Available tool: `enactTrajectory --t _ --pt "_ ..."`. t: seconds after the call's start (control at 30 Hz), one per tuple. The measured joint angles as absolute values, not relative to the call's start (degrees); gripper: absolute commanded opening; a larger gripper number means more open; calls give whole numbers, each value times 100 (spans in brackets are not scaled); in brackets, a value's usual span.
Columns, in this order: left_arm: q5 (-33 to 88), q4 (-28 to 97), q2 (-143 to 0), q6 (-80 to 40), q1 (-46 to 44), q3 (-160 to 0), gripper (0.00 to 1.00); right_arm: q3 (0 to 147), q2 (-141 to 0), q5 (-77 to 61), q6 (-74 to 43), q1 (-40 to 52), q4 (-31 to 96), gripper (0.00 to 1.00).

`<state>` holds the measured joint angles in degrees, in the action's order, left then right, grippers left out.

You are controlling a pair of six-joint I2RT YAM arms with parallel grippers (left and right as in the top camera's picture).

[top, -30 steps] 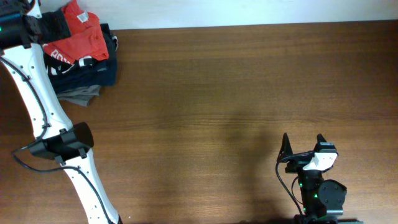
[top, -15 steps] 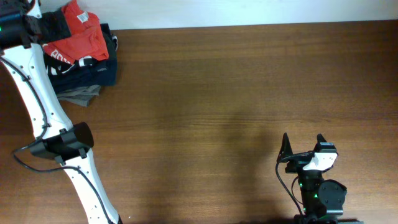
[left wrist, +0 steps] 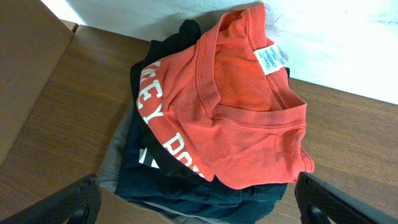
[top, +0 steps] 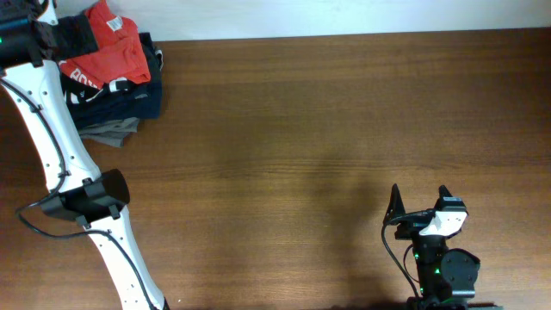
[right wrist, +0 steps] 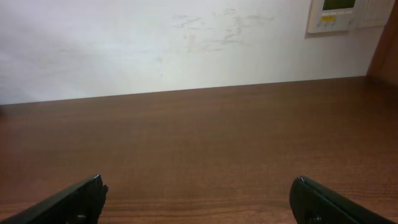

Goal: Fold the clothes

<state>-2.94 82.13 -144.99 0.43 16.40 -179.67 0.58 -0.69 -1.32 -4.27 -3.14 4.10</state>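
Note:
The orange-red T-shirt (top: 110, 53) lies folded on top of a pile of dark garments at the table's far left corner. In the left wrist view the T-shirt (left wrist: 249, 130) shows its collar, a white neck label and white lettering. My left gripper (left wrist: 199, 202) is open, hovering above the near edge of the pile and holding nothing. In the overhead view the left gripper (top: 65, 36) sits at the pile's left side. My right gripper (top: 422, 200) is open and empty, parked near the front right of the table; it also shows in the right wrist view (right wrist: 199, 202).
Under the T-shirt lie black, navy and grey folded garments (top: 120, 102), also visible in the left wrist view (left wrist: 205, 190). The brown wooden table (top: 327, 129) stretches to the right. A white wall (right wrist: 155, 43) with a small panel (right wrist: 333, 15) stands behind the table.

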Motion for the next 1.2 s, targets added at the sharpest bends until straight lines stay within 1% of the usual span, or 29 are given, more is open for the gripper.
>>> enactTrajectory --t 0.2,0.33,0.43,0.6,0.7,0.83,0.93,0.97,1.03,1.2 --pt "-294 8228 -14499 43 1640 -17967 99 58 -69 -130 -427 -316 412 99" --pt "-320 8774 -14486 45 1640 -17967 99 58 -69 -132 -429 -316 412 99" --pt "-3 9011 -14370 43 1640 -17915 99 58 -69 -132 -434 -316 412 99" --pt "471 8812 -13635 -47 1601 -17627 99 58 -69 -132 -432 -314 412 99" --pt "517 8243 -12960 -95 1522 -17205 99 58 -69 -132 -432 -314 412 99" --pt "346 6904 -12119 -139 1291 -16140 99 58 -69 -130 -429 -314 412 99" --pt "152 5835 -11537 -257 1063 -14932 99 58 -69 -130 -432 -314 412 99" --pt "80 5378 -11266 -357 974 -14239 99 58 -69 -130 -427 -314 412 99" --pt "38 5000 -11054 -443 928 -13649 99 58 -69 -130 -429 -314 412 99" --pt "-75 3675 -10123 -762 917 -11314 99 58 -69 -130 -429 -314 412 99"
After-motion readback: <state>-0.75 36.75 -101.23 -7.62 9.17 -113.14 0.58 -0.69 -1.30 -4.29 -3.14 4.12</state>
